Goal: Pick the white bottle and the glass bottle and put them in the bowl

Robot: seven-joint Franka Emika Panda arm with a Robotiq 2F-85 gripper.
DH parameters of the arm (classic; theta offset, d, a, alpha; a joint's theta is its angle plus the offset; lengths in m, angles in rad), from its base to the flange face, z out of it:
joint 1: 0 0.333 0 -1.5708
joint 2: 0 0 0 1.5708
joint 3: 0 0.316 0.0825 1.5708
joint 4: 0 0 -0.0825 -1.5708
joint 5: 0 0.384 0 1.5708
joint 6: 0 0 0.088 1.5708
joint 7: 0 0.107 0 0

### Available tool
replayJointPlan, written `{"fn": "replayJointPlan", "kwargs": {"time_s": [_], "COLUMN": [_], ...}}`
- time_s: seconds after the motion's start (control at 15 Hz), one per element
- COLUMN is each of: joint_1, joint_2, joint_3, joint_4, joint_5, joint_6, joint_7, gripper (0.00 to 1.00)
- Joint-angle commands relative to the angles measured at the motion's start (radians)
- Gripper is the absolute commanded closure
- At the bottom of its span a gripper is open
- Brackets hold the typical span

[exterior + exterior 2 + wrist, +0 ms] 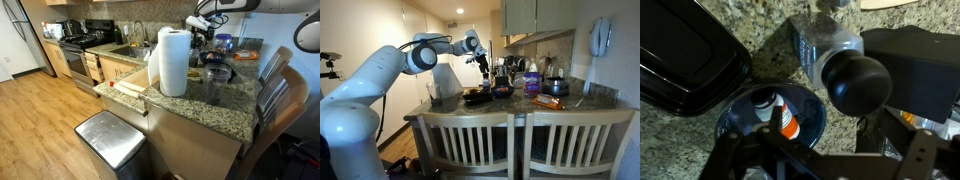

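In the wrist view a dark blue bowl [745, 128] sits on the granite counter, and the white bottle [783, 116] with an orange label lies inside it. The glass bottle [830, 47], clear with a round black cap, stands just beyond the bowl, between a black tray and a black box. My gripper [825, 150] hangs above the counter beside the bowl, open and empty. In both exterior views the gripper [483, 62] [200, 24] is raised above the counter.
A black tray [685, 50] lies left of the bowl and a black box [915, 65] to its right. A paper towel roll [173, 60], a purple cup [532, 82] and a pot [555, 87] stand on the counter. Chairs [470, 140] line the counter's edge.
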Motion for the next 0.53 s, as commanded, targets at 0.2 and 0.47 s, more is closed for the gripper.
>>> {"fn": "replayJointPlan", "kwargs": {"time_s": [0.2, 0.47], "joint_1": [-0.003, 0.004], "joint_2": [0.001, 0.005], "joint_3": [0.008, 0.014], "joint_4": [-0.002, 0.002], "joint_5": [0.011, 0.014], "joint_6": [0.011, 0.005], "joint_7": [-0.006, -0.015], "gripper": [0.00, 0.00]}}
